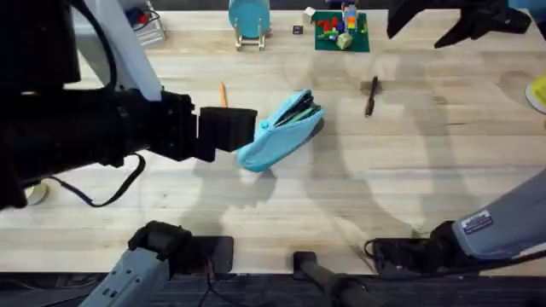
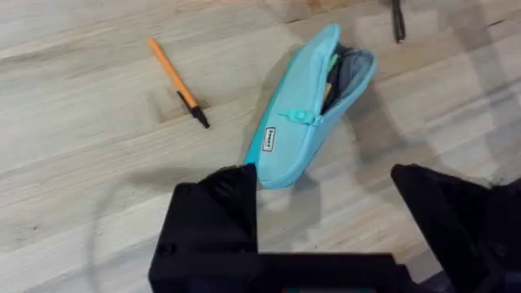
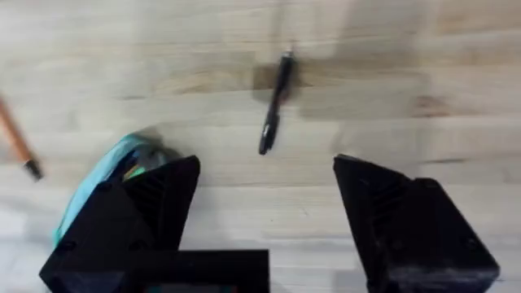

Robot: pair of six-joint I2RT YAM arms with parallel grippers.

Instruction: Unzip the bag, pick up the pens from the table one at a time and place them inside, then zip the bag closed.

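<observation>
The light-blue bag (image 1: 281, 128) lies slanted on the table (image 1: 384, 188), its zipper open at the far end and dark lining showing (image 2: 346, 69). My left gripper (image 1: 243, 130) hovers open at the bag's near end, its fingers (image 2: 216, 212) high above the table. The orange pen (image 1: 223, 92) lies just beyond the bag's left side (image 2: 175, 81). The black pen (image 1: 371, 95) lies to the bag's right. My right gripper (image 1: 418, 32) is raised high at the back right, open (image 3: 267, 161), above the black pen (image 3: 275, 102).
A teal disc on a wooden stand (image 1: 248, 19) and a green plate with toy bricks (image 1: 341, 30) stand at the back edge. A small dark cube (image 1: 297, 30) sits between them. A yellow object (image 1: 537, 92) is at the right edge.
</observation>
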